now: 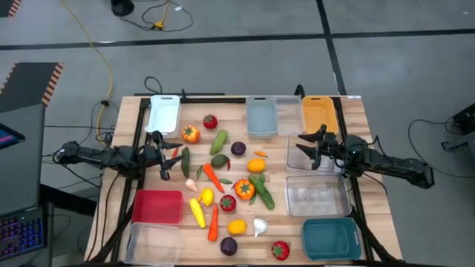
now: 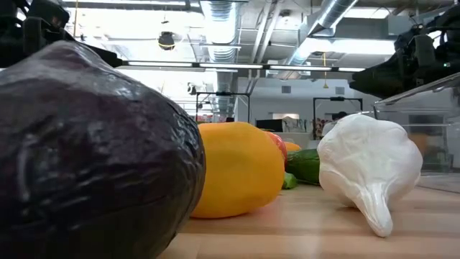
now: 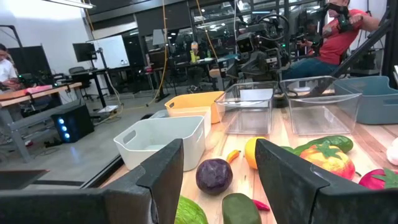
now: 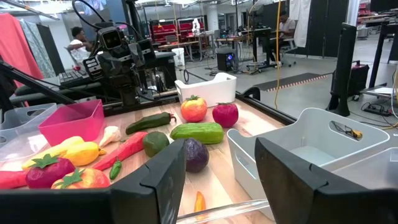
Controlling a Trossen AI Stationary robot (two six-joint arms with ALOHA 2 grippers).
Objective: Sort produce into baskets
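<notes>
Looking down, you see white bin [image 1: 165,113], red bin [image 1: 157,206] and teal bin [image 1: 331,239] holding nothing; left gripper [image 1: 161,153] and right gripper [image 1: 310,147] both parted, gripping nothing.

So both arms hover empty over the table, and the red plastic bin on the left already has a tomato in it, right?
Not quite: the high view shows the red plastic bin empty. Both arms do hover with nothing held, the left gripper and right gripper open.

produce [image 1: 226,174] is crowding the table's [image 1: 367,122] middle strip; baskets [image 1: 319,196] are lining both sides, blocking them; bare wood is showing between white basket [image 1: 164,113] and grey basket [image 1: 261,116] and in many other places.
</notes>
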